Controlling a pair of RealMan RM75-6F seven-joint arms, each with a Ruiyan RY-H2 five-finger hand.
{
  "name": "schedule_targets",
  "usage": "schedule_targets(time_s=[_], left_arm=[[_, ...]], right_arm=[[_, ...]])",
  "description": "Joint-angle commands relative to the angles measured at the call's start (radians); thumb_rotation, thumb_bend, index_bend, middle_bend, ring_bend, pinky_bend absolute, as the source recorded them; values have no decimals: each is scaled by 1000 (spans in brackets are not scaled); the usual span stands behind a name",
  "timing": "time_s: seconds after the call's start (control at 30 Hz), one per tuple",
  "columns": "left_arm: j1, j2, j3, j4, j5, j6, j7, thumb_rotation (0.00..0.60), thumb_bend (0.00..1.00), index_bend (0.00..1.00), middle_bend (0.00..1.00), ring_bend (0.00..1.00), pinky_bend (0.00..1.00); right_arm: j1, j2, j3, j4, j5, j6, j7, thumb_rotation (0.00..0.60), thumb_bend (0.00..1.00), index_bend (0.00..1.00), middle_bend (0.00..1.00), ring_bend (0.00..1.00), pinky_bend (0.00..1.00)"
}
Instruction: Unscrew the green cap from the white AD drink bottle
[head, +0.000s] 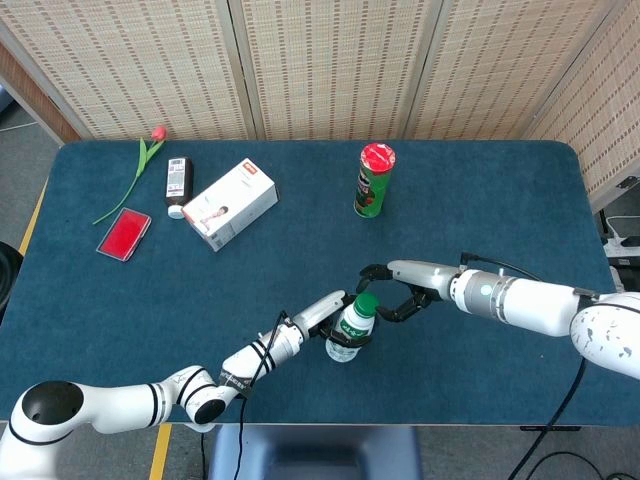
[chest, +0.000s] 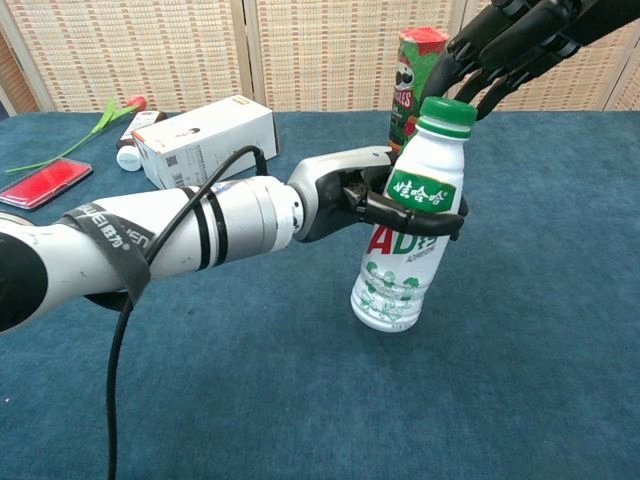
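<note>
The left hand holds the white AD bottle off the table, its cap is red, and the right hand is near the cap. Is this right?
Only the colour is wrong: the chest view shows a green cap. The left hand does hold the bottle off the table, with the right hand near the cap.

- The left hand (chest: 375, 200) reaches forward on a low, outstretched white arm, its dark fingers (chest: 420, 212) wrapped around the white plastic drink bottle (chest: 405, 255).
- The right hand (head: 392, 296) comes in from the right, fingers curled downward and apart, holding nothing.

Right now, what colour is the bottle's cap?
Green cap, clearest in the chest view.
</note>
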Motion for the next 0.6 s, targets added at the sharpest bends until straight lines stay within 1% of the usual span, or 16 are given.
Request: schedule_targets(time_s=[0.03, 0.23, 0.4, 0.6], left_arm=[[1, 6, 1, -2, 3, -2, -10, 600, 840, 741, 884, 559, 720], [2, 12, 8, 5, 18, 2, -22, 600, 842, 741, 884, 555, 720], [3, 16, 14, 13, 27, 5, -40, 600, 844, 741, 884, 555, 720], [7, 21, 23, 36, 40, 10, -79, 600, 844, 741, 884, 556, 721]], right_arm=[[-1, 0, 9, 2, 10, -16, -1, 423, 462, 197, 0, 0, 0], [-7, -11, 36, 8, 36, -49, -14, 424, 462, 264, 0, 0, 0], [-15, -6, 43, 8, 43, -54, -18, 424, 462, 279, 0, 0, 0], [-30, 13, 51, 20, 52, -87, -26, 422, 462, 296, 0, 0, 0]])
